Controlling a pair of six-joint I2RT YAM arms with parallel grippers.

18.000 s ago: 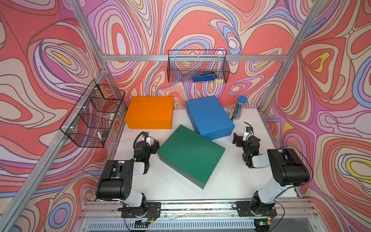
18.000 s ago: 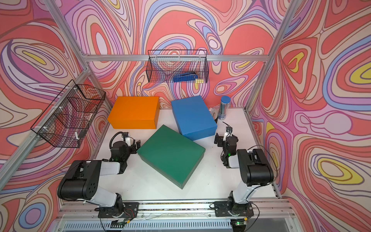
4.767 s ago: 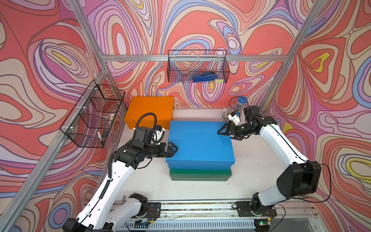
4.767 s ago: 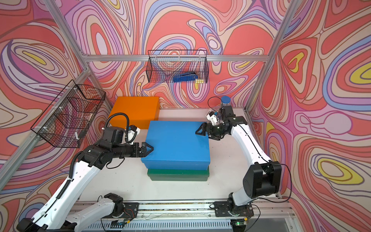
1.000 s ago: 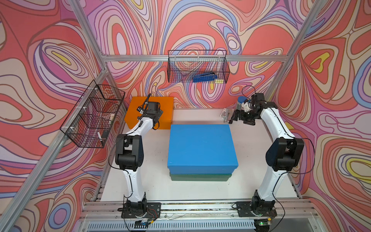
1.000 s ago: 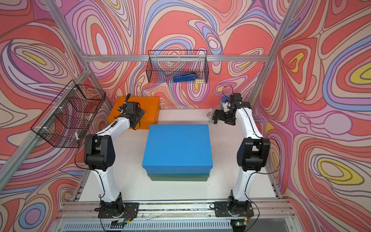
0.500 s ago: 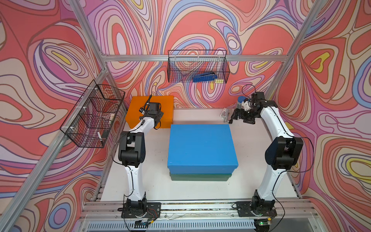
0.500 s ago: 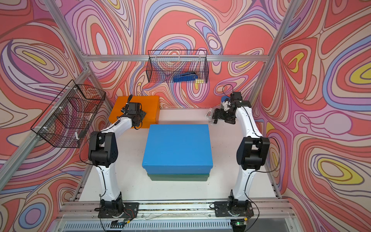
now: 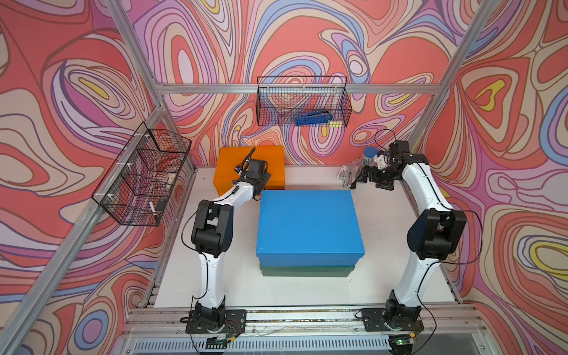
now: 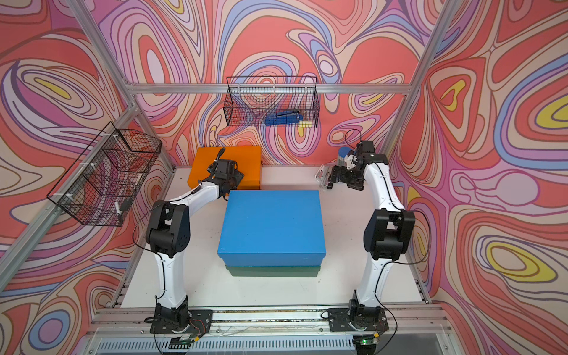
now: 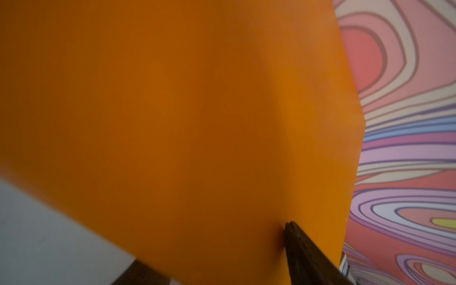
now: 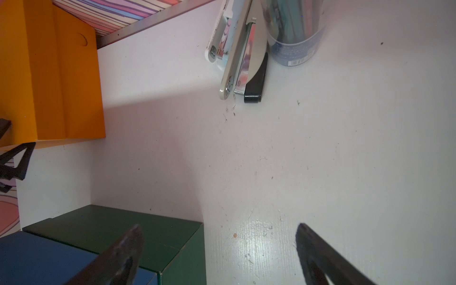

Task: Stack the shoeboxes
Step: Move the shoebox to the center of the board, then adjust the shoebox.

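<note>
The blue shoebox point(image 9: 309, 221) point(image 10: 272, 224) lies squarely on the dark green shoebox point(image 9: 307, 270) point(image 10: 273, 271) at mid-table. Behind them at the back left stands the orange shoebox point(image 9: 276, 166) point(image 10: 252, 166). My left gripper point(image 9: 259, 179) is at its front edge and partly shut on it. In the left wrist view the orange shoebox point(image 11: 172, 111) fills the frame, one finger point(image 11: 296, 237) presses on it and the other is mostly hidden behind it. My right gripper point(image 9: 358, 181) point(image 12: 219, 227) hangs open over bare table at the back right, holding nothing.
A stapler point(image 9: 345, 176) point(image 12: 237, 61) and a blue-lidded pen tube point(image 9: 370, 156) point(image 12: 293, 32) stand by the right gripper. A black wire basket point(image 9: 302, 104) hangs on the back wall, another basket point(image 9: 141, 175) on the left wall.
The left gripper has moved across to the orange shoebox's front edge and partly closed on it. The right arm has moved up, and the blue shoebox has been set on the green one.
</note>
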